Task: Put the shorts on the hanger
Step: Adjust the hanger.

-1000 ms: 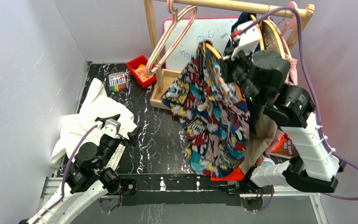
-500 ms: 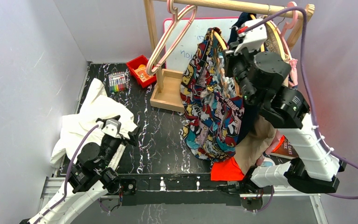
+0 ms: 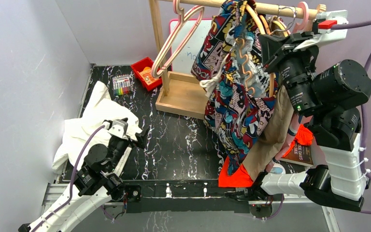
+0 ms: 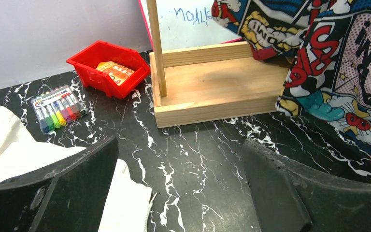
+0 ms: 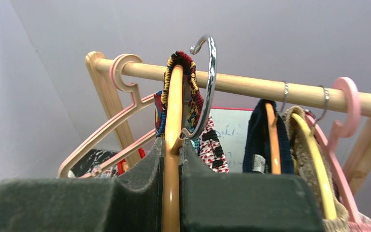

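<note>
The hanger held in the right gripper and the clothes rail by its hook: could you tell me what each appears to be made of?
The hanger looks like moulded plastic: uniform light orange, smooth, with a faint sheen. Its hook looks like polished metal: silver, with mirror-like reflections. The rail looks like unpainted wood: pale tan and matt, with faint grain.

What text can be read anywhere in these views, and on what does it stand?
Little reads cleanly.
Whiteboard: blue handwriting, not legible.
Shorts: large comic lettering, cut-off fragments only, no whole word.
Marker pack: label too small.
Booklet: white cover print, "DAYS" and "SEE" legible.
</note>
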### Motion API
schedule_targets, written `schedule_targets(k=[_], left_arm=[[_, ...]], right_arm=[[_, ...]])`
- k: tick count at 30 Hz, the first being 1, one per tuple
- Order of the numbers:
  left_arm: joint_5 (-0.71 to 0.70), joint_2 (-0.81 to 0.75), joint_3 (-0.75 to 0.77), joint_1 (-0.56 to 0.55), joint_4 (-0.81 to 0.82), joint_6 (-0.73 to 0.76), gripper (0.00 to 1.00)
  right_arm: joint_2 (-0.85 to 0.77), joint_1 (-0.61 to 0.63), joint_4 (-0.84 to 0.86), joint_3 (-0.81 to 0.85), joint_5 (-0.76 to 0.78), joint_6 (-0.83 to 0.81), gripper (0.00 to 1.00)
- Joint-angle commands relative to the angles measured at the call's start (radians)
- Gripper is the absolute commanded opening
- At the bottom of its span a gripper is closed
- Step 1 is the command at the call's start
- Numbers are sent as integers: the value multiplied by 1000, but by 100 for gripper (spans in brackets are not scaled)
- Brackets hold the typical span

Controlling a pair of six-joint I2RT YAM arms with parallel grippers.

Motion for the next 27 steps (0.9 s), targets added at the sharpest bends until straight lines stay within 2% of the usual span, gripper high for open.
schedule_targets(k=[1,6,9,18,24,27], left_arm=[[4,-35,-6,-4,27,-14,98],[-41,-52,-11,-4,33,-31,99],[-66,-47,-9,-4,32,-31,98],[-18,-14,1,-1,25,-39,98],[3,4,4,1,29,-39,98],[15,3,3,3,28,-38,98]], right_arm=[[-9,-1,135,-43,77,-47,0],[-32,-1,145,74,-61,-17,0],[-32,-2,160,92,-73,-25,0],[-11,-1,203,-127,73,-104,0],[27,-1,156,-172,76,-81,0],[-12,-2,194,-234,13,-71,0]])
